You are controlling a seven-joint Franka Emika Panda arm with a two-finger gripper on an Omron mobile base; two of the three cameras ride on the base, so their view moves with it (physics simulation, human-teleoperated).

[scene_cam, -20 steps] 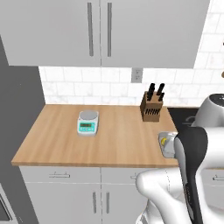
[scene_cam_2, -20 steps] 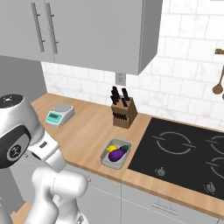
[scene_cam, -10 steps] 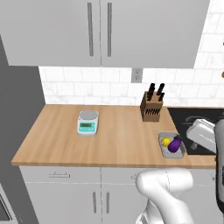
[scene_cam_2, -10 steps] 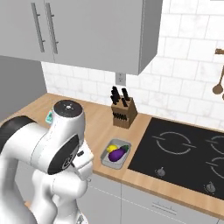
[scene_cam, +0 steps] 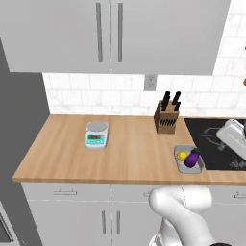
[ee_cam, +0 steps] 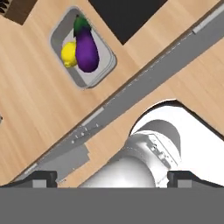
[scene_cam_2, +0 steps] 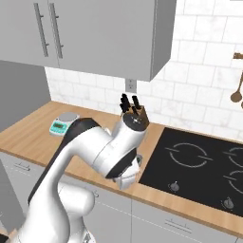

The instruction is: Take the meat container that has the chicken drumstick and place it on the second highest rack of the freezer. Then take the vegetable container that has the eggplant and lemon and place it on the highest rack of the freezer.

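The vegetable container [scene_cam: 189,160] is a small grey tray near the counter's front edge, between the knife block and the cooktop. It holds the yellow lemon [scene_cam: 181,155] and the purple eggplant [scene_cam: 192,159]. In the hand view the container [ee_cam: 103,69] lies at the upper left with the lemon [ee_cam: 68,54] beside the eggplant [ee_cam: 86,47]. My gripper [ee_cam: 113,178] looks down from high above the counter edge, open, nothing held, well apart from the tray. The meat container, the chicken drumstick and the freezer's racks are out of view.
A kitchen scale [scene_cam: 96,134] sits mid-counter and a knife block [scene_cam: 166,117] stands by the wall. A black cooktop [scene_cam_2: 199,161] lies to the right. Wall cabinets [scene_cam: 110,33] hang overhead. My arm [scene_cam_2: 109,152] blocks the counter's middle in the right base view.
The arm has swung across in front of the cameras. In the left base view it has cleared the tray, which now shows fully. The gripper stayed open.
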